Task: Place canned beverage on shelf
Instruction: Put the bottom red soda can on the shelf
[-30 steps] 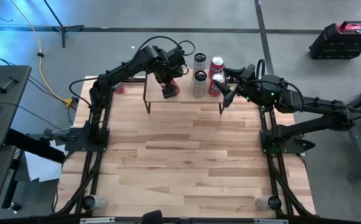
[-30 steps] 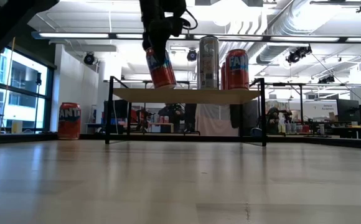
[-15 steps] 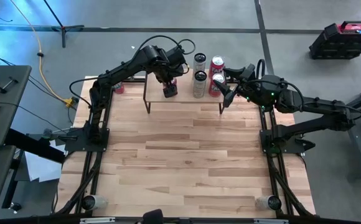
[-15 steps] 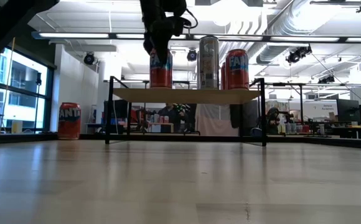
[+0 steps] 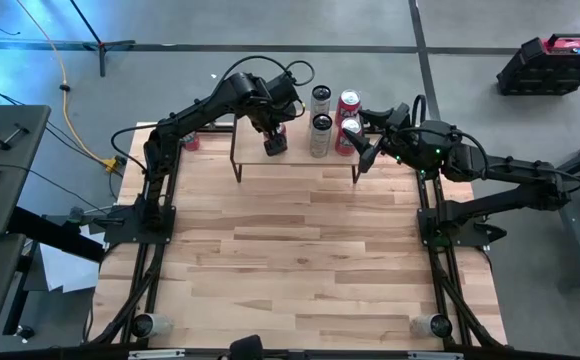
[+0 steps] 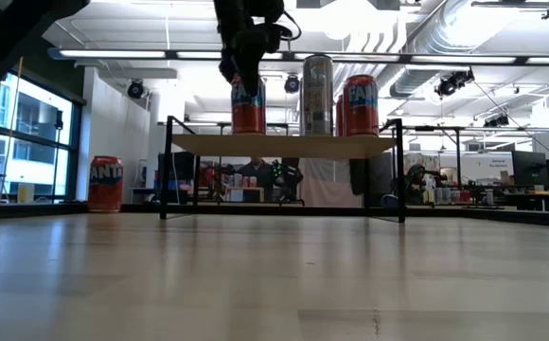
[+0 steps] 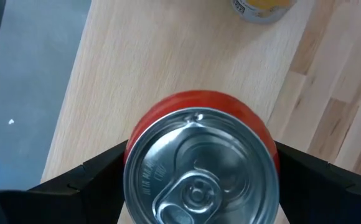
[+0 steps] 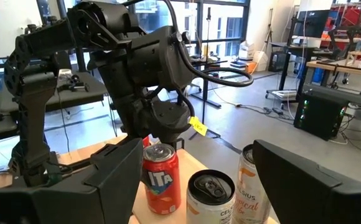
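Note:
A red can (image 6: 248, 104) stands upright near the left end of the shelf (image 6: 284, 144), with my left gripper (image 6: 246, 62) shut on it from above. In the left wrist view its silver top (image 7: 199, 168) shows between the fingers. A tall silver can (image 6: 317, 95) and another red can (image 6: 360, 104) stand on the shelf to its right. My right gripper (image 5: 363, 138) hangs level and open at the shelf's right end, with nothing between its fingers (image 8: 112, 177). My left gripper pinches the red can's upper wall, just below the top rim (image 7: 131, 155), between its two fingers, one on each opposite side. The fingers come from above, pointing steeply down. The can stands upright with its bottom (image 6: 248, 132) on the shelf's plank.
One more red can (image 6: 105, 183) stands on the table to the left of the shelf. A yellow-and-silver can (image 7: 261, 6) stands on the plank close beyond the held can. The wide wooden table (image 5: 300, 260) stretches toward the near edge.
The red can in my left gripper has gone from tilted to upright, and its bottom has settled on the shelf's plank. My left gripper has stayed above it, still shut on it.

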`<action>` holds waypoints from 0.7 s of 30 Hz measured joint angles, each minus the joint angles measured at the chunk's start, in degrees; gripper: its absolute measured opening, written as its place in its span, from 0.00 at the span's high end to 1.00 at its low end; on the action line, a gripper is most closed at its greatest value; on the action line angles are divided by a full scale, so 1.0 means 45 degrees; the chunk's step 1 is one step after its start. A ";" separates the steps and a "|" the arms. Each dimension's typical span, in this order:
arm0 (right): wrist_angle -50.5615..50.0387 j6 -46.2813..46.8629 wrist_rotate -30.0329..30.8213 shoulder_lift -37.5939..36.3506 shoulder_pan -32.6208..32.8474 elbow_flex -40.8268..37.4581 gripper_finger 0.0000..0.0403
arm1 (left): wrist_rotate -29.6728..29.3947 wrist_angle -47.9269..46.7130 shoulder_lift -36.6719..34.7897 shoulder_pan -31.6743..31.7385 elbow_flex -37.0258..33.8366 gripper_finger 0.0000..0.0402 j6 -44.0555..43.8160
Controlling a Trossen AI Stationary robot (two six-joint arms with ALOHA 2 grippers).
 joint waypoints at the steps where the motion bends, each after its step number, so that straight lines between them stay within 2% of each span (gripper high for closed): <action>1: -0.0002 -0.0006 -0.0004 0.0000 0.0000 0.0000 0.29 | 0.0002 -0.0007 0.0000 0.0002 0.0000 0.18 -0.0038; 11: -0.0007 -0.0040 -0.0019 0.0000 0.0000 0.0000 0.29 | 0.0358 -0.0159 -0.0007 0.0063 0.0000 0.18 0.0123; 21: -0.0007 -0.0040 -0.0019 0.0000 0.0000 0.0000 0.29 | 0.0150 -0.0001 -0.0015 -0.0015 0.0000 0.18 0.0620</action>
